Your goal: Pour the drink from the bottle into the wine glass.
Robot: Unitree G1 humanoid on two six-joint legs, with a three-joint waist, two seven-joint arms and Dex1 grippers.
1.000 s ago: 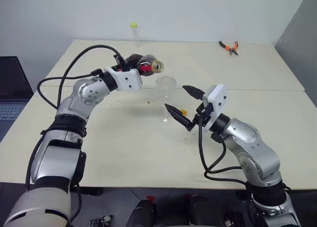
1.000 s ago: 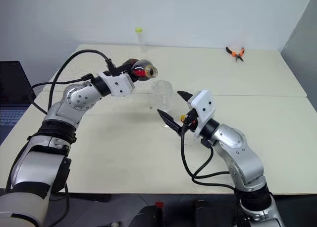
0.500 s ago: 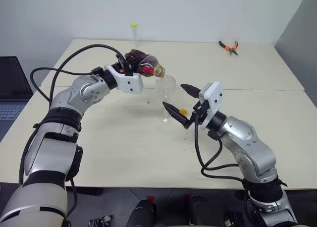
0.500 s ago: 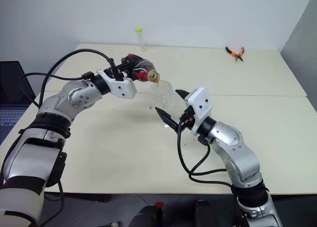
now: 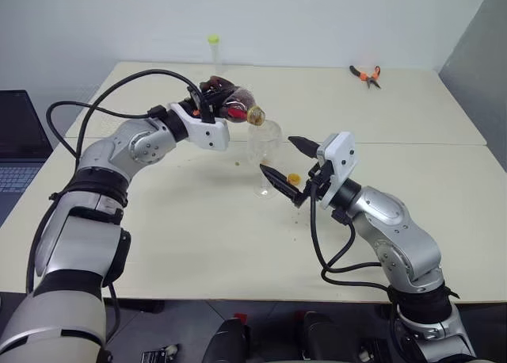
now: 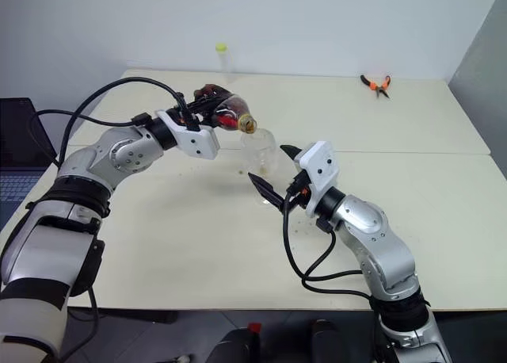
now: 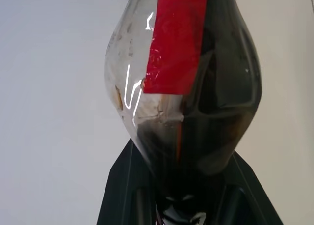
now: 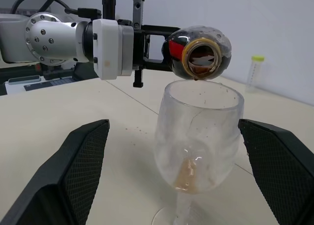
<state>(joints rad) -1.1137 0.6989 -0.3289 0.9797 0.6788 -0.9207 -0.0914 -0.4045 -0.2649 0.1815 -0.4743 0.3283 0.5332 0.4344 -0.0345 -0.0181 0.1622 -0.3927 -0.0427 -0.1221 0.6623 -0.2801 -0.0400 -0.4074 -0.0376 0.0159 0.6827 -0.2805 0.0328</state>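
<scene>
My left end effector [image 5: 215, 108] holds the bottle [image 5: 235, 106] tipped over the wine glass [image 8: 198, 136]; red label [image 7: 175, 41], no readable writing; right end effector [image 5: 283, 166] wide.

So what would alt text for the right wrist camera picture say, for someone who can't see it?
A small clear plastic bottle of dark brown drink, held tipped by the left gripper, has its open mouth over a clear stemmed wine glass with a little brown liquid at the bottom. The right gripper's two black fingers stand open either side of the glass.
</scene>
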